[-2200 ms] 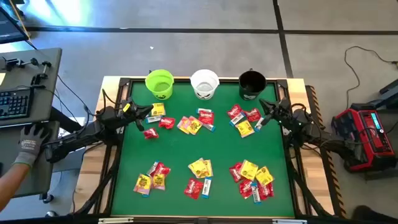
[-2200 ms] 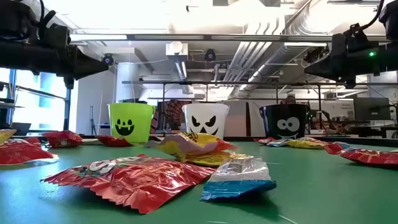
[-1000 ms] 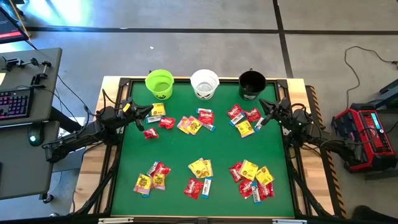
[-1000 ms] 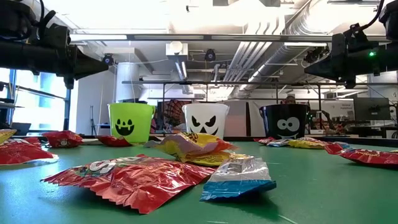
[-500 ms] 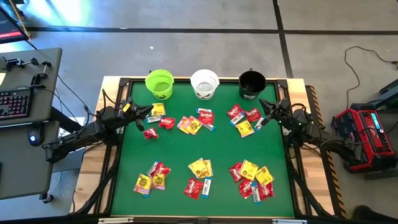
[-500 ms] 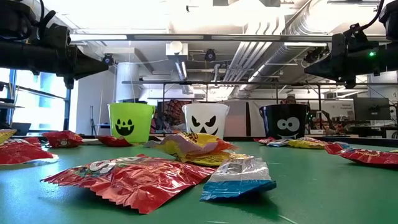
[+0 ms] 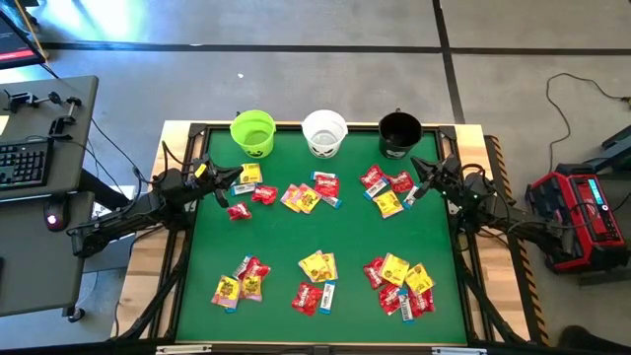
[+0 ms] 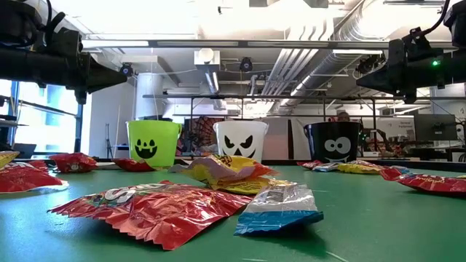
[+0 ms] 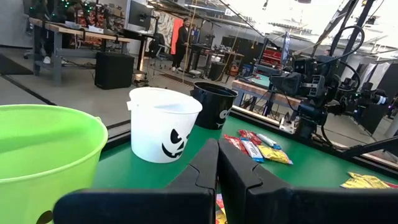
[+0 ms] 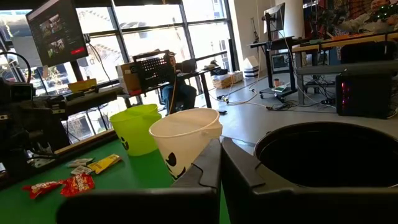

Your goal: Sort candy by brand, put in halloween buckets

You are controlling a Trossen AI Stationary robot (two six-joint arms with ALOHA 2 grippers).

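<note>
**Claws shut and empty, candy just inward of each**

Left claw [image 7: 237,178] hangs above the far left part of the green surface [image 7: 345,237], its two dark fingers [image 9: 205,168] pressed together with nothing between them. Right claw [image 7: 419,182] mirrors it on the far right, also pressed together and bare. Neither touches a piece.

Nearest the left claw is a yellow packet [image 7: 250,174], touching or just beside the tip, with red packets [image 7: 263,194] a little further toward the middle of the surface. Nearest the right claw is a mixed cluster [image 7: 386,192] of red and yellow wrappers with a narrow blue-and-white bar at its edge, just inward of the tip. By my reading each arm would serve its own side; the three heaps along the near edge [image 7: 320,278] lie well apart from both.

All three buckets stand in a row on the far edge: lime green bucket [image 7: 252,132] close behind the left claw, white bucket [image 7: 324,133] in the middle, black bucket [image 7: 399,132] close behind the right claw. They are smooth, round, open-topped pails with faces, and none shows candy inside.

Wrappers are thin, crinkled, glossy foil lying flat and overlapping, so pinching one alone looks fiddly.
</note>
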